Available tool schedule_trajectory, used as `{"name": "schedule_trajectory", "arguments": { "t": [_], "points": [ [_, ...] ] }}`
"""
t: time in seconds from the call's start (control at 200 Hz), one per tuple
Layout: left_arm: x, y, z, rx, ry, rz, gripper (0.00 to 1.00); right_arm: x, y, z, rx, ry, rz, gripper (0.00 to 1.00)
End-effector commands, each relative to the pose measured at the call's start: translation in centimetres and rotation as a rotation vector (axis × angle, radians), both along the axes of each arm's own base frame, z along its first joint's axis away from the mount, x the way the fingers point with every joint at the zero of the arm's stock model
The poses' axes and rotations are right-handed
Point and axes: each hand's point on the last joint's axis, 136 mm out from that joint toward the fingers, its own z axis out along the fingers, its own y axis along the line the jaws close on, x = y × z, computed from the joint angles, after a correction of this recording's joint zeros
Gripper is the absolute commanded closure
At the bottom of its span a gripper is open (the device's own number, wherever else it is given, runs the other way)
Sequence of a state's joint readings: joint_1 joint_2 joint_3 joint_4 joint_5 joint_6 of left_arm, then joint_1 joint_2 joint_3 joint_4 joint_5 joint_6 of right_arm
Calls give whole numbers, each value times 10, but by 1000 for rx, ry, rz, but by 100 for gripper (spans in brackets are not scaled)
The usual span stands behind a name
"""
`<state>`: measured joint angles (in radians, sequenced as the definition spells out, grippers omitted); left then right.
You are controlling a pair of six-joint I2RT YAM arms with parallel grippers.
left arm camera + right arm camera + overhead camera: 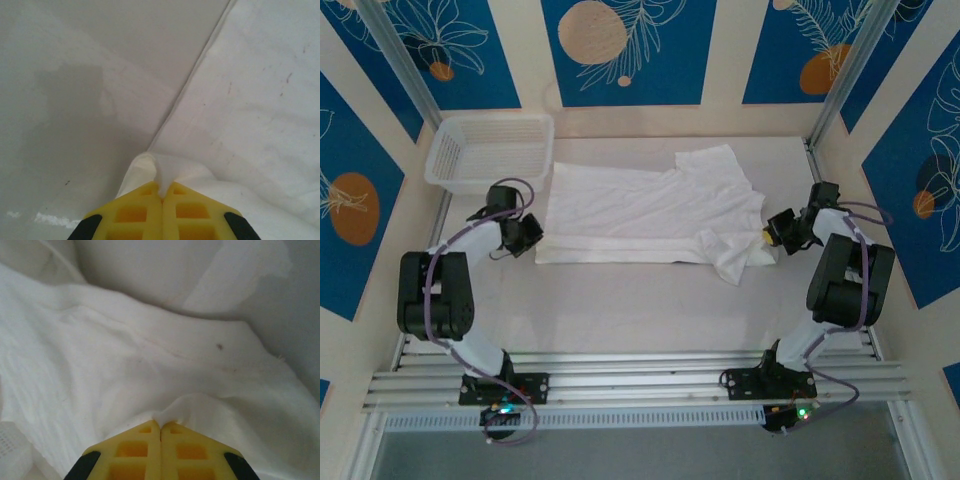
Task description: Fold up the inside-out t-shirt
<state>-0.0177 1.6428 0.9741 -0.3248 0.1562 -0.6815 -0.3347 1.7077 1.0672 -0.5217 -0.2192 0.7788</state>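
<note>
T-shirt [640, 215] spread flat on desk [620, 310], sleeves toward right. Left gripper [161, 194] clamped tight on hem edge. Right gripper [160, 426] pinched closed on cloth at shoulder end. Opposite-end holds likely for laying down folded near edge of cloth.

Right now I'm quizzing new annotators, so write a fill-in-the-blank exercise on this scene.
The left end effector and the right end effector each pinch the plain white cloth t-shirt with jaws ____.
The white plastic mesh basket stands at the pale table's far ____ corner.
The t-shirt's sleeves lie nearer the ____ end effector.
Missing: shut; left; right.
</note>
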Motion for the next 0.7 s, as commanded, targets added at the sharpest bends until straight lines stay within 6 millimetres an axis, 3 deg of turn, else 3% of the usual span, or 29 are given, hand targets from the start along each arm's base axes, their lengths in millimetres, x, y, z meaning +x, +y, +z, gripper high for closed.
{"name": "schedule_trajectory", "arguments": {
  "t": [0.0, 0.17, 0.33, 0.41, 0.59, 0.695],
  "points": [
    [14, -4, -1, 1, -31, 6, 82, 16, -1, 8, -31, -40, 45, 73],
    [18, 0, 18, 50, -85, -6, 62, 18, -11, 35, -101, -57, 36, 44],
    [16, 10, 47, 112, -151, -2, 49, 21, -16, 60, -127, -118, 24, 36],
    [15, 10, 58, 123, -178, -16, 44, 22, -14, 65, -122, -138, 34, 16],
    [9, -1, 91, 117, -260, -90, 36, 19, 6, 83, -76, -200, 108, 14],
    [-7, -25, 122, 122, -337, -206, 33, -11, 29, 91, -111, -212, 124, 16]
  ]
}}
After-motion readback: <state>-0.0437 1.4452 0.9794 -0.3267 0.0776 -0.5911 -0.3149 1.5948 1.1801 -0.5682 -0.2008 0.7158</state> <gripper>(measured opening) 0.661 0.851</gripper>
